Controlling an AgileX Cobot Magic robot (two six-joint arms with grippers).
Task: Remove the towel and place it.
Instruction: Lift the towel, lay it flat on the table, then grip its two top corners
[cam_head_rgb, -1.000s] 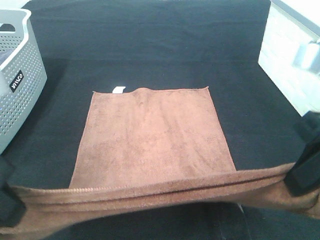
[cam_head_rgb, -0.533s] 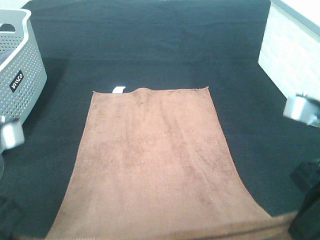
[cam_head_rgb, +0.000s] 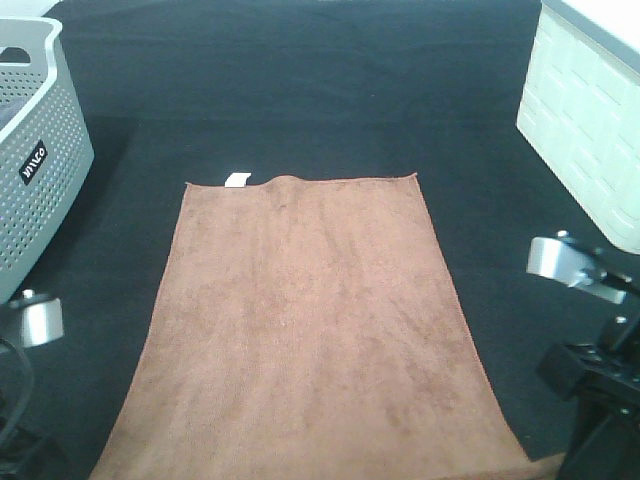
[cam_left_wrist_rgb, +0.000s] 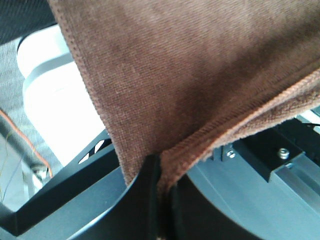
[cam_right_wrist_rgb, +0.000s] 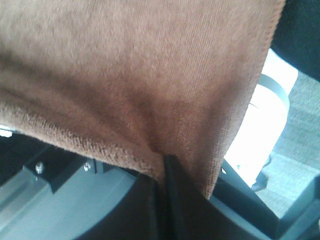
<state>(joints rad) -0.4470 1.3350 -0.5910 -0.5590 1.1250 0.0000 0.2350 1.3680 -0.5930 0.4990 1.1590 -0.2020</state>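
Lying spread flat on the black table (cam_head_rgb: 300, 80), the towel (cam_head_rgb: 310, 330) fills the middle of the surface; it is brown and plush, its far edge nearly straight, with a small white tag (cam_head_rgb: 237, 180) at the far left corner; its near edge runs off the bottom of the high view.

The left gripper (cam_left_wrist_rgb: 161, 170) is clamped tight on a near corner of the towel, the stitched hem pinched between its black fingers and folded over just above them; the right gripper (cam_right_wrist_rgb: 162, 167) is likewise closed hard on the other near corner, cloth bunched where the fingers meet.

A grey perforated basket (cam_head_rgb: 40, 150) stands at the far left of the table, well apart from the towel; a white panelled box (cam_head_rgb: 590, 110) sits at the far right.
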